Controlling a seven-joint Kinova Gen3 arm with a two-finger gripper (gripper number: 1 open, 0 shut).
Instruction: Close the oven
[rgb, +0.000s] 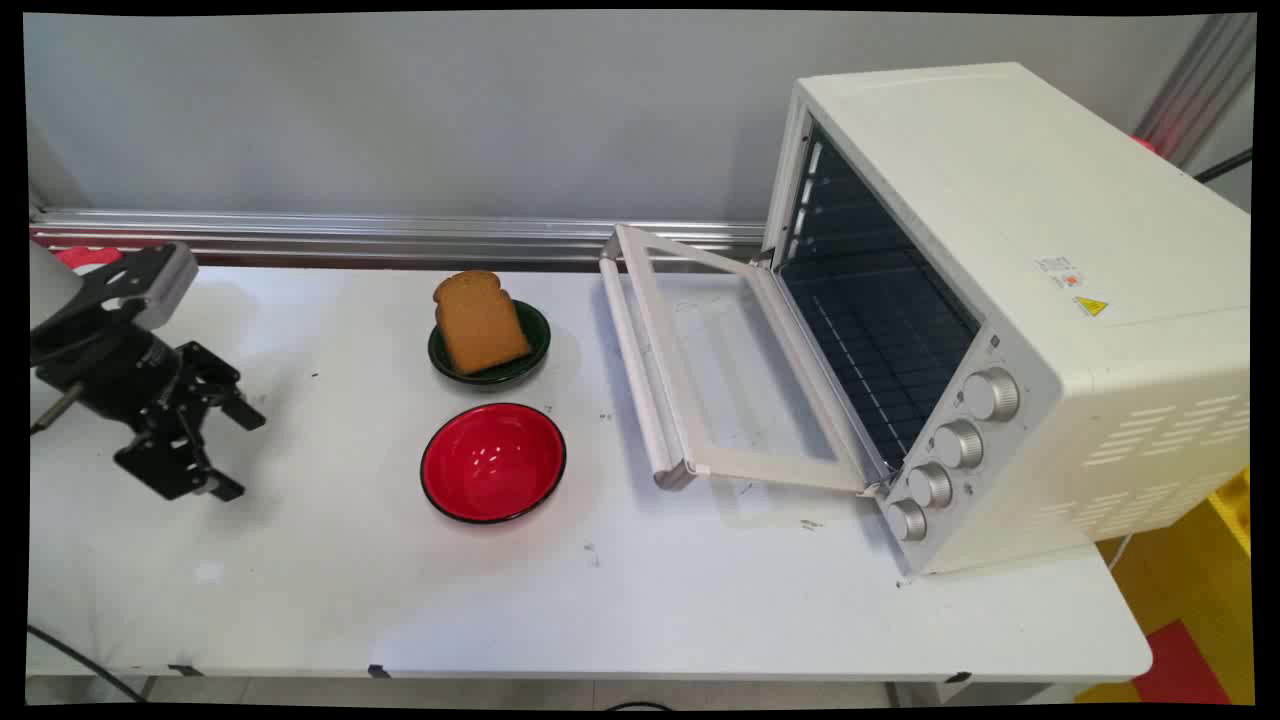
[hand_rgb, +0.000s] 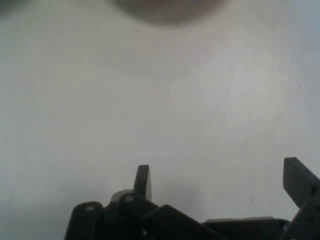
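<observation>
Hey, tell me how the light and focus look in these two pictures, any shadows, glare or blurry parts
Main view: even, soft light; faint shadows beside the gripper and under the oven door; small glints of glare in the red bowl; the bread looks sharp. Hand view: the white table is washed out and featureless; a blurred dark smudge sits at the top edge; the fingers look soft.

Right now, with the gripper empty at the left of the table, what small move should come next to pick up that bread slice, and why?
Probably travel right and toward the wall: the gripper hangs open with nothing in it, left of the red bowl, while the bread slice leans on the dark green plate beyond that bowl.
</observation>
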